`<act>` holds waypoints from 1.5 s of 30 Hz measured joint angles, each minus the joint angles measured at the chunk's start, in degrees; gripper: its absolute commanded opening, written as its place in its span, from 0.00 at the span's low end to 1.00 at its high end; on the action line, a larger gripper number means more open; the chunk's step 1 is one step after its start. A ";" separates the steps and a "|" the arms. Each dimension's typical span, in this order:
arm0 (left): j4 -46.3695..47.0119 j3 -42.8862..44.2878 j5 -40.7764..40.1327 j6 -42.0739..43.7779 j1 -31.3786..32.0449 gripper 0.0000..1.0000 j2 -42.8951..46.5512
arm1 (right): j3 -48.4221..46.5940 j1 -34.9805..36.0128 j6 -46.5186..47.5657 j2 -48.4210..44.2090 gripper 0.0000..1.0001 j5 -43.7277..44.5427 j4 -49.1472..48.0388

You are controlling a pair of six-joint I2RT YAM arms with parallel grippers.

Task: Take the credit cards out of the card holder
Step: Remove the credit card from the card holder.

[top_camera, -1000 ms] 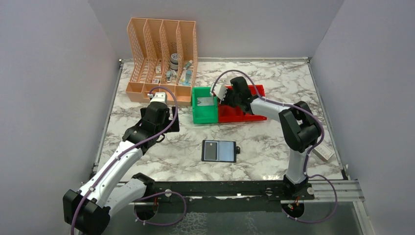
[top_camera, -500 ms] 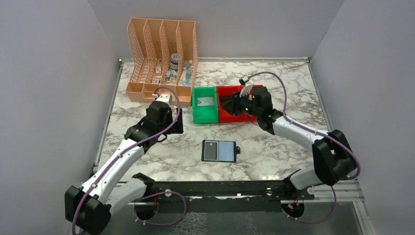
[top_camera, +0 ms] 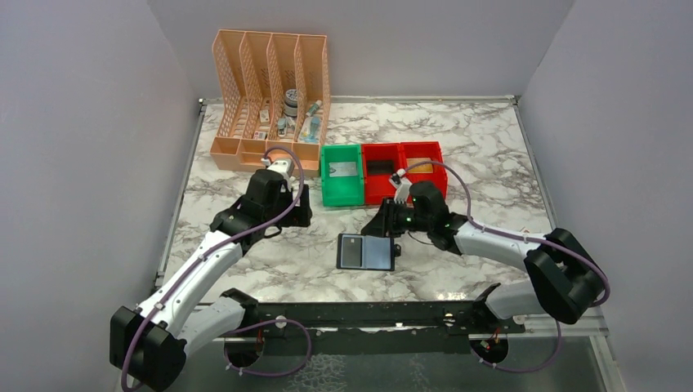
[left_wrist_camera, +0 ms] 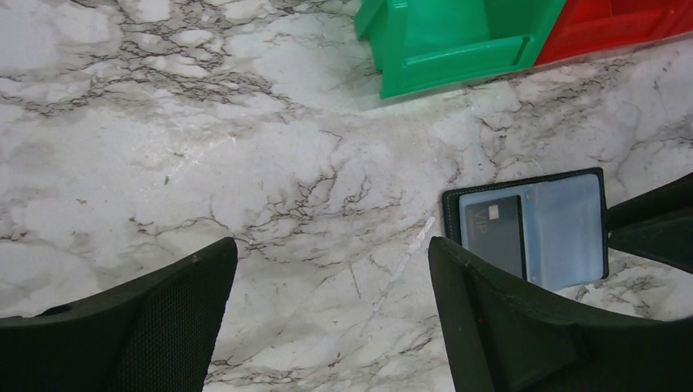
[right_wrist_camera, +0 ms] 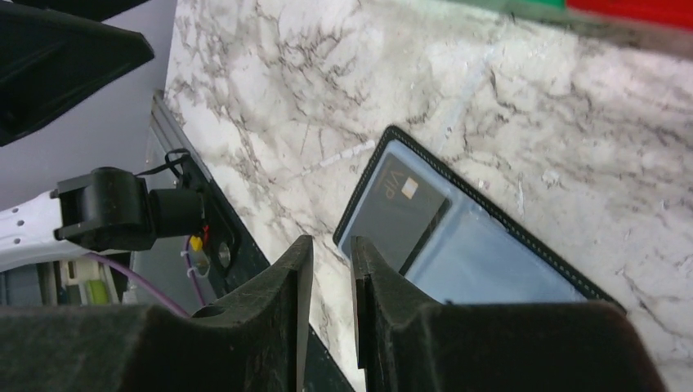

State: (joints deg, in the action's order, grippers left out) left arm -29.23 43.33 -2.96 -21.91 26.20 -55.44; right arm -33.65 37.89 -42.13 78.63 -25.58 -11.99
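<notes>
Black wallet [top_camera: 365, 251] lying open and flat on the marble counter [top_camera: 294, 261].
Just over its far edge hangs the right pincer [right_wrist_camera: 331, 253], fingers only a thin slit apart and holding nothing; whether it touches the wallet I cannot tell. One dark card [left_wrist_camera: 493, 233] sits tucked in the half of the wallet nearer the left pincer [left_wrist_camera: 327, 269], which stands spread wide and empty, with the wallet near it on its right side and a green bin [left_wrist_camera: 458, 65] a little way ahead of it.
</notes>
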 measured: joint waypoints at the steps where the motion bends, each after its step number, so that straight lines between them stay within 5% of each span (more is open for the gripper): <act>1: 0.24 -0.13 0.26 0.00 0.00 0.87 -0.02 | 0.57 0.33 -0.59 -0.22 0.24 0.02 -0.04; 12: 9.51 -5.66 12.83 -7.10 0.00 0.63 -1.14 | 4.22 1.57 -2.16 2.82 0.24 -0.46 0.72; 19: 18.88 -11.47 19.89 -13.64 2.05 0.59 -6.23 | 3.69 1.81 -2.01 7.10 0.23 -1.66 0.31; 34: 29.33 -11.67 17.18 -18.47 14.51 0.35 -20.26 | 1.66 2.29 -2.12 13.44 0.21 -1.40 -1.55; 45: 31.34 -12.87 10.99 -19.85 17.70 0.35 -22.25 | -0.68 2.67 1.99 6.43 0.22 2.84 7.41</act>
State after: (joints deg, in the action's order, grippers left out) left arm 2.11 30.46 8.03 -41.76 43.90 -77.69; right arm -34.33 40.56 -40.14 85.06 -22.74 -4.58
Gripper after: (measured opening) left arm 0.344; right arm 0.215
